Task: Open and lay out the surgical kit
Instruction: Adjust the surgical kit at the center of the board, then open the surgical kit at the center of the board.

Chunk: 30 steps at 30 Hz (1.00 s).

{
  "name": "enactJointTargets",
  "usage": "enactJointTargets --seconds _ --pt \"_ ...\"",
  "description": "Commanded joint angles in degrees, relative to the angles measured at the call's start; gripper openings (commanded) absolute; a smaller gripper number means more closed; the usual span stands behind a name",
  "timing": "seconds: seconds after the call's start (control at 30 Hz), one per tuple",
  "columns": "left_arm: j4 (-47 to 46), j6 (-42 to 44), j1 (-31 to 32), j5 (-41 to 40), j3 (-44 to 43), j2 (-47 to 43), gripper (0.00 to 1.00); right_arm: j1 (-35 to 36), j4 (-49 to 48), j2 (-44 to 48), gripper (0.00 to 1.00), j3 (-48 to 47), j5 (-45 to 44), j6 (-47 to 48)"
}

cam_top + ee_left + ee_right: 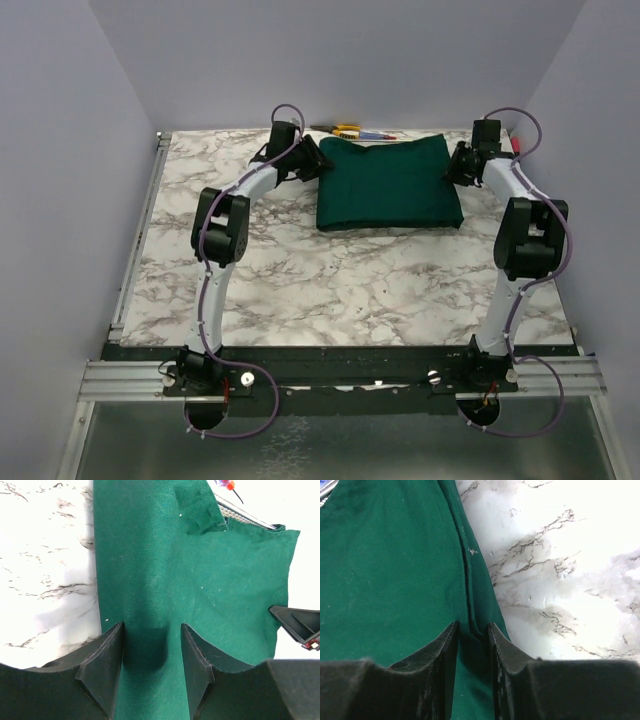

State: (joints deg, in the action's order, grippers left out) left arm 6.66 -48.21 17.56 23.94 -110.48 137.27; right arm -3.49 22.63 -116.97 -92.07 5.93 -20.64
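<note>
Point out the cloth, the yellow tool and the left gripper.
cloth (388, 190): top view, middle of its folded upper face.
yellow tool (347, 129): top view, on its yellow handle.
left gripper (152, 630): left wrist view, midway between its fingertips.

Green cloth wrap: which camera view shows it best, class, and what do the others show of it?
Top external: the whole green cloth wrap shows there, folded, with its full outline. The wrist views show only close-up patches along its left and right edges.
</note>
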Motion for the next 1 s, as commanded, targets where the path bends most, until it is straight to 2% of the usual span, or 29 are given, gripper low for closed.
enactJointTargets --seconds 0.0,0.13,0.23,0.37,0.5,0.73,0.83,0.97 --pt "-4.9 -3.12 2.13 4.3 0.45 -0.62 0.5 1.73 -1.53 -2.14 0.34 -3.93 3.35 -1.16" --pt "-4.84 0.56 1.51 -0.53 4.17 -5.35 0.59 1.73 3.41 -0.2 0.55 -5.93 1.29 -0.3" --pt "-4.33 2.84 0.39 -1.15 4.83 -7.54 0.66 1.73 7.34 2.92 0.65 -5.41 -2.11 -0.75" --pt "-3.02 8.88 -1.0 -4.16 6.92 -12.11 0.75 1.64 10.82 9.5 0.72 -0.08 -5.54 -2.86" --pt "2.02 14.19 -2.27 -7.03 6.96 -15.12 0.74 0.98 12.88 17.21 0.76 8.54 -12.58 -9.08" --pt "4.94 17.82 -2.61 -12.12 11.3 -20.1 0.72 -1.8 7.45 27.81 0.74 24.01 -7.87 -20.78" --pt "5.1 17.87 -2.62 -12.51 12.72 -21.3 0.71 -1.83 1.08 30.54 0.68 30.64 -3.43 -25.87" --pt "5.15 17.73 -2.58 -12.26 14.06 -22.62 0.7 -1.8 -9.02 32.16 0.65 36.77 -0.34 -28.68"
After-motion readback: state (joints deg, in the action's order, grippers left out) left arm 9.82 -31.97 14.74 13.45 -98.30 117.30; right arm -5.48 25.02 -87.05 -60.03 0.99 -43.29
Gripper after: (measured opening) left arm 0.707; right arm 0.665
